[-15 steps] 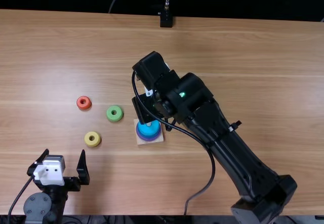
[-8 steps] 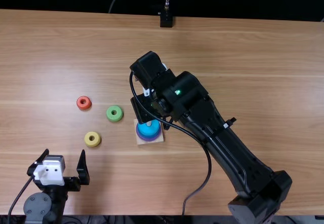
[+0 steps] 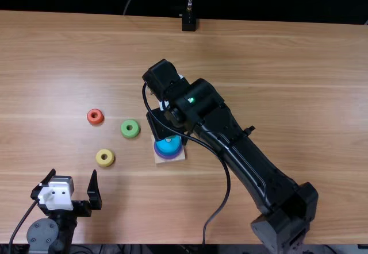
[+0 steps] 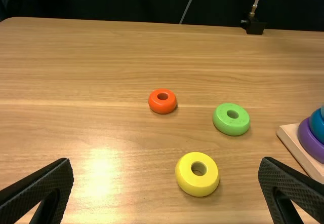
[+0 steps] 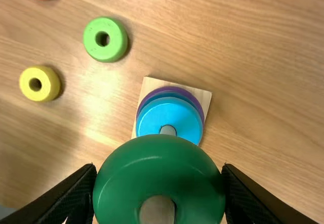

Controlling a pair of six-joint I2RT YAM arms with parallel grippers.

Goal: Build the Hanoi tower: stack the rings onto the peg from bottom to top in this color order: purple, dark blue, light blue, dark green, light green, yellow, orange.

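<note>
- Gleaming, thick and round-sided, the dark green ring (image 5: pixel 154 171) is gripped by the right gripper (image 3: pixel 162 124) above the light blue ring (image 5: pixel 171 115).
- Its lower edge is cut off in the right wrist view.
- The dark blue ring (image 5: pixel 169 95) is mostly hidden beneath the light blue ring.
- The left gripper (image 3: pixel 73 173) is spread open at the stack's eight o'clock.

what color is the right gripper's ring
The ring is dark green, clearest in the right wrist view.

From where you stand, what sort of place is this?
Probably a robotics lab: the left robot arm and right robot arm share a wooden table with a yellow ring and a light green ring on it.
</note>
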